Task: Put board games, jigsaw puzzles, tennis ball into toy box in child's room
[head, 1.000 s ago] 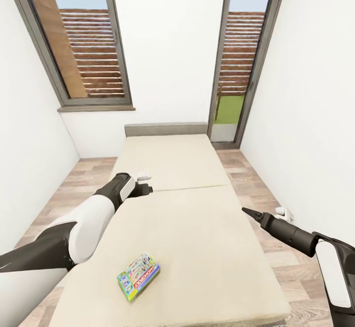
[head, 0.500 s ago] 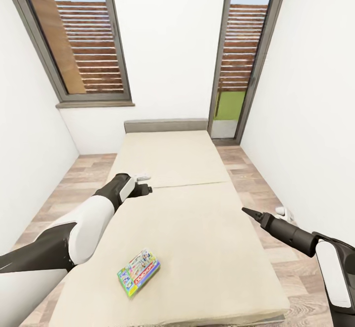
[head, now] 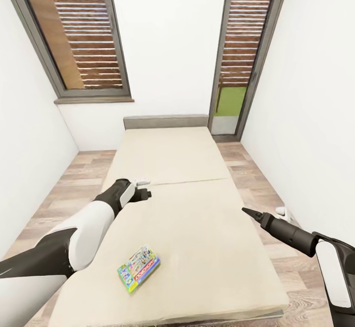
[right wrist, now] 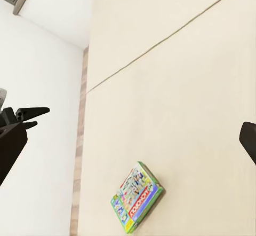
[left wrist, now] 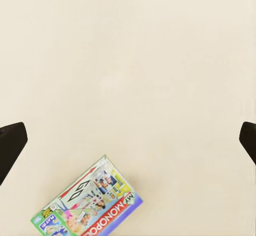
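Note:
One board game (head: 138, 269), a flat colourful box lettered "MONOPOLY", lies on the beige mattress of the bed (head: 197, 218) near its front left part. The same box shows in the left wrist view (left wrist: 88, 206) and the right wrist view (right wrist: 136, 197). My left gripper (head: 146, 189) hovers over the bed's left edge, well beyond the box, open and empty (left wrist: 128, 140). My right gripper (head: 245, 211) hangs off the bed's right side, open with nothing in it (right wrist: 128, 140). Table, toy box, puzzles and tennis ball are out of view.
The bed fills the narrow room between white walls, with strips of wood-plank floor (head: 79, 179) on either side. A grey headboard (head: 165, 121) meets the far wall, flanked by a window (head: 74, 36) and a glass door (head: 241, 56). The small white object (head: 283, 212) at the right is part of my right gripper.
The whole view has shifted, so the camera has moved: the bed's near edge and the game box sit higher in the picture. The right arm keeps its pose; the left arm has drawn back slightly.

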Tool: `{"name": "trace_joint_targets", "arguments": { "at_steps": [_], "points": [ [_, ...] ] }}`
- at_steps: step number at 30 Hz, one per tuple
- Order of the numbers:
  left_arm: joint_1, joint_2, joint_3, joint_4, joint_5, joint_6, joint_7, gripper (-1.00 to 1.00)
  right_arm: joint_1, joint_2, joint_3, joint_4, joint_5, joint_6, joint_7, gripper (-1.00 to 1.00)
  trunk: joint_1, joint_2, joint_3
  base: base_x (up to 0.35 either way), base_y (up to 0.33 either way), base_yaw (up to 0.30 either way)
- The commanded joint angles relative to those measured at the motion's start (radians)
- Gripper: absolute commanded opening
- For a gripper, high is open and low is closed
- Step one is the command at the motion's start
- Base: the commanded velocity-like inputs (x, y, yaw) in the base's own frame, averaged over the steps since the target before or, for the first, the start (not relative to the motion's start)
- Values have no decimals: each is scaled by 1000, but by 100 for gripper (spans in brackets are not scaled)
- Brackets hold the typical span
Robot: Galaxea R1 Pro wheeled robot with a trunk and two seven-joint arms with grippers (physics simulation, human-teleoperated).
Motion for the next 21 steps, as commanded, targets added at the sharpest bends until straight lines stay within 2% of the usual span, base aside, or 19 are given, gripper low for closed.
{"name": "trace_joint_targets", "arguments": {
  "at_steps": [1,13,21],
  "points": [
    [2,-1,8,-2,-7,-1,2,100,-1,0,-2,0,8,4,10,100,1,-2,-4,0,0,0],
    [22,-2,4,-2,-9,-32,2,100,-1,0,-2,0,8,4,10,100,1,-2,-23,0,0,0],
    [62,-2,2,-2,-9,-86,1,100,-1,0,-2,0,9,4,10,100,1,-2,-37,0,0,0]
  ]
}}
